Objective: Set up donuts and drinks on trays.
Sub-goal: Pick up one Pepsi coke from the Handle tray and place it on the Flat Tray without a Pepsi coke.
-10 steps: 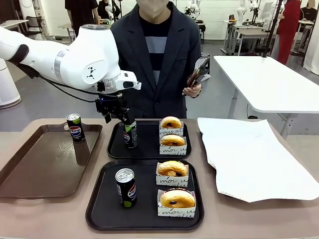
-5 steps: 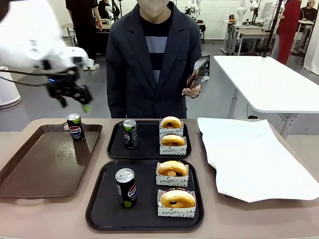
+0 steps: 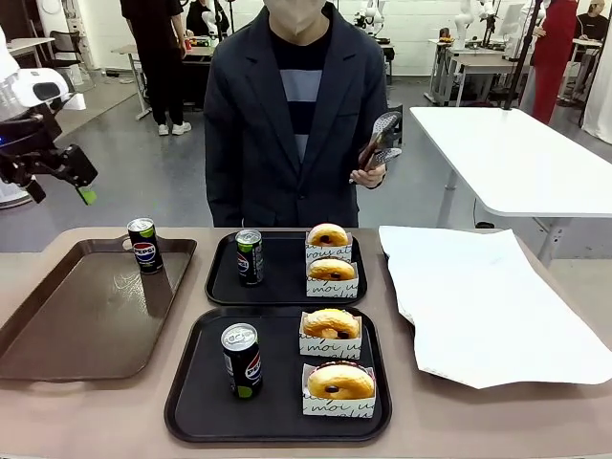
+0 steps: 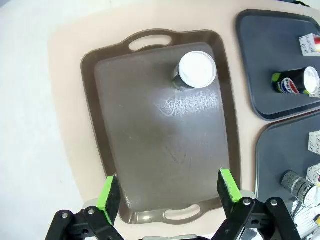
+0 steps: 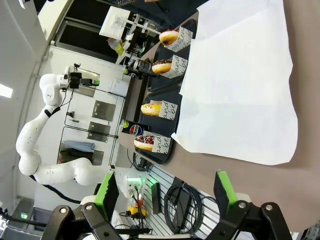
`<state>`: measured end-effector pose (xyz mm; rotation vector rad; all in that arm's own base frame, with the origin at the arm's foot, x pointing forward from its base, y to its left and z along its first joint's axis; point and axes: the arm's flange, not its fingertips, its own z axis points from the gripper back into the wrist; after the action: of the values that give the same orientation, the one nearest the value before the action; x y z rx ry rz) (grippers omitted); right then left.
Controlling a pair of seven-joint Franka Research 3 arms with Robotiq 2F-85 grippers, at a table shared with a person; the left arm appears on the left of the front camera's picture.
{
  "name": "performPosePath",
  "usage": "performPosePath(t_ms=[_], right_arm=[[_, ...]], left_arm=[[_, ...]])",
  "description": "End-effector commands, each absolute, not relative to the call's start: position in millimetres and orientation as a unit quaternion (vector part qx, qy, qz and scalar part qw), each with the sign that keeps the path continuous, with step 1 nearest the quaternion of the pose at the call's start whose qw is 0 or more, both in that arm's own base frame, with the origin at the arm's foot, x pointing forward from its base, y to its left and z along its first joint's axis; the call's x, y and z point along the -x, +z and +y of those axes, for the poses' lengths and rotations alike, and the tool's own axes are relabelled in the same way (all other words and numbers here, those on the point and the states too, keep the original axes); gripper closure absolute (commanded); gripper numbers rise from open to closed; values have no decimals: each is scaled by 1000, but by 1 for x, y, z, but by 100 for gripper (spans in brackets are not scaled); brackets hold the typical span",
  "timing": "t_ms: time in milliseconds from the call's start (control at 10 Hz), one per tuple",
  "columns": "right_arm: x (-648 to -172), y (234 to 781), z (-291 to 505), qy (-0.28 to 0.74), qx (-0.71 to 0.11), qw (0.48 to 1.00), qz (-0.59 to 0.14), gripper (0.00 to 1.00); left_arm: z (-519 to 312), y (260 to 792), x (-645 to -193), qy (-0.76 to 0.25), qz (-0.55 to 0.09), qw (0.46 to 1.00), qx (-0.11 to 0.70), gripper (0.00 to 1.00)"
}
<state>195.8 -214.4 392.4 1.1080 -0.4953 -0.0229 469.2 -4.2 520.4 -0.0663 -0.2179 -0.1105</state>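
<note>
- The left gripper (image 3: 59, 179) hangs high over the table's (image 3: 115, 411) left end, fingers (image 4: 109, 194) spread wide and empty.
- One can (image 3: 144, 245) stands upright at the brown tray's (image 3: 57, 335) far corner; rigid, light and smooth, it is probably best pinched mid-body.
- The far black tray (image 3: 283, 289) and near black tray (image 3: 206, 416) each hold a can and two donuts (image 3: 331, 323) in paper holders; these look soft, so grip the holder.
- The right gripper (image 5: 166, 192) is open, holding nothing.
</note>
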Motion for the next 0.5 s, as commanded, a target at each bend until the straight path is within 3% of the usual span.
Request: performPosePath(t_ms=[0,400], right_arm=[[-198,393,-215,-6,-527,814,-245,0],[-198,393,-215,-6,-527,814,-245,0]], left_arm=[[-12,527,-467,-65,-115,991,33,0],[-12,527,-467,-65,-115,991,33,0]])
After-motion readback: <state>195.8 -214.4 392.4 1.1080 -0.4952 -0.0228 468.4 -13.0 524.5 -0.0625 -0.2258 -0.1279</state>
